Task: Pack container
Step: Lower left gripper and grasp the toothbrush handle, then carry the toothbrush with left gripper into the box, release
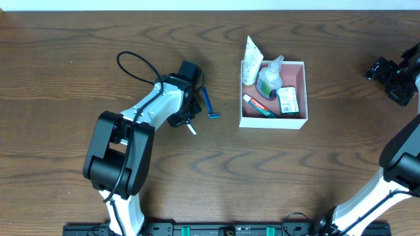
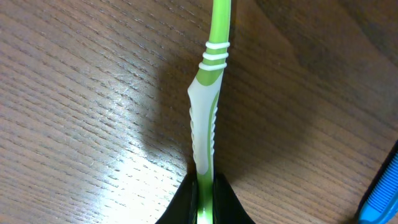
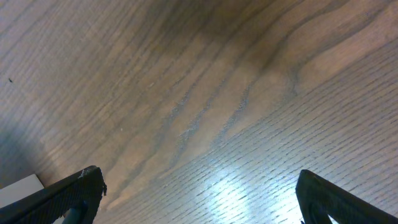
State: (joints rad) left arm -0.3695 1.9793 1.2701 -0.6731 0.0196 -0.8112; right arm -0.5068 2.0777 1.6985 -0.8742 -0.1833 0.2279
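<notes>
The container (image 1: pixel 299 120), a square white-walled box with a pink inside, sits right of centre. It holds a white tube (image 1: pixel 251 61), a clear bottle (image 1: pixel 269 77), a toothpaste tube (image 1: pixel 258 105) and a green-and-white soap packet (image 1: pixel 287 101). My left gripper (image 1: pixel 187 122) is shut on a green-and-white toothbrush (image 2: pixel 205 124), just above the wood, left of the container. A blue razor (image 1: pixel 209 103) lies beside it and shows at the edge of the left wrist view (image 2: pixel 380 196). My right gripper (image 3: pixel 199 193) is open and empty over bare table at the far right (image 1: pixel 392 73).
A black cable (image 1: pixel 134 65) loops over the left arm. A white corner of the container (image 3: pixel 22 186) shows at the lower left of the right wrist view.
</notes>
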